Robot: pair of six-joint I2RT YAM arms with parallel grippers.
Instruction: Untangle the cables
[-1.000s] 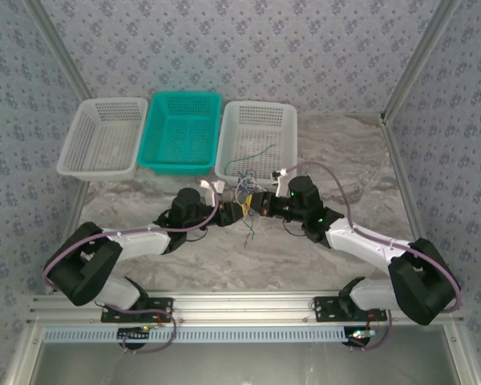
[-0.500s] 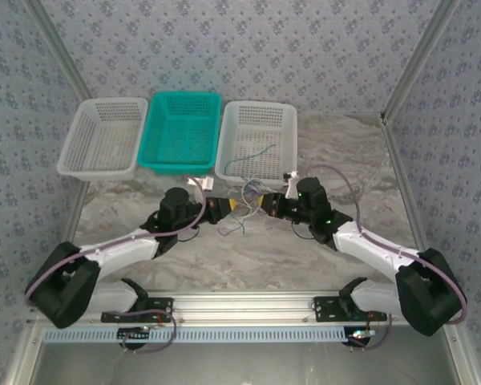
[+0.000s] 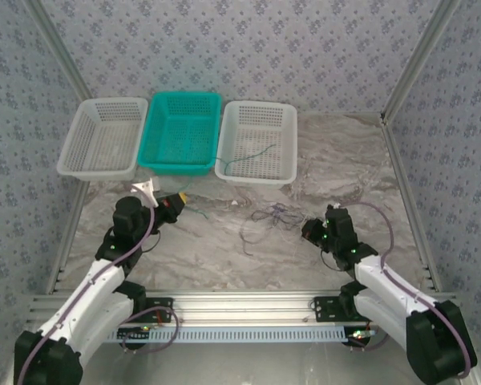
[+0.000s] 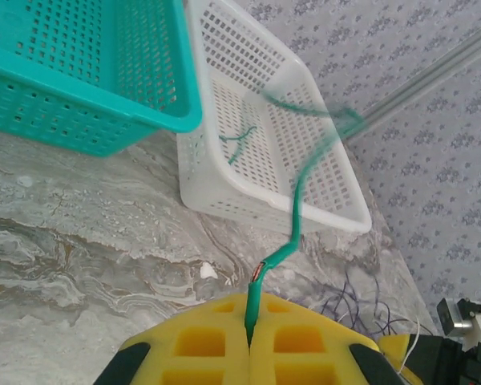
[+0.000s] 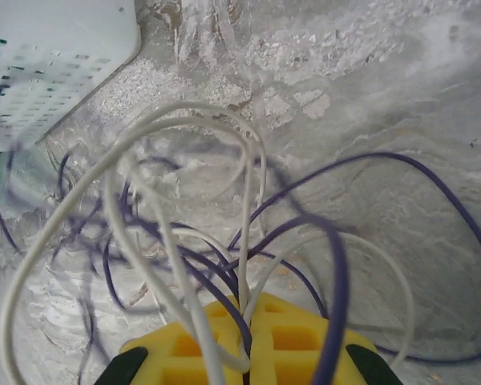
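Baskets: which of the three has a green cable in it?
The white basket at the right end, beside the teal basket; a green cable lies inside.

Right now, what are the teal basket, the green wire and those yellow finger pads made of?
Teal basket: probably moulded plastic, smooth, slightly shiny, with a regular grid of holes. Green wire: likely plastic-coated, since it bends in smooth curves. Yellow pads: maybe rubber or foam, matte with square hollows.

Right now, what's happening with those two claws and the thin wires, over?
Left gripper shut on thin green wire. Right gripper shut on tangled purple and white wires. Another green strand in the white mesh basket. Nothing in the way.
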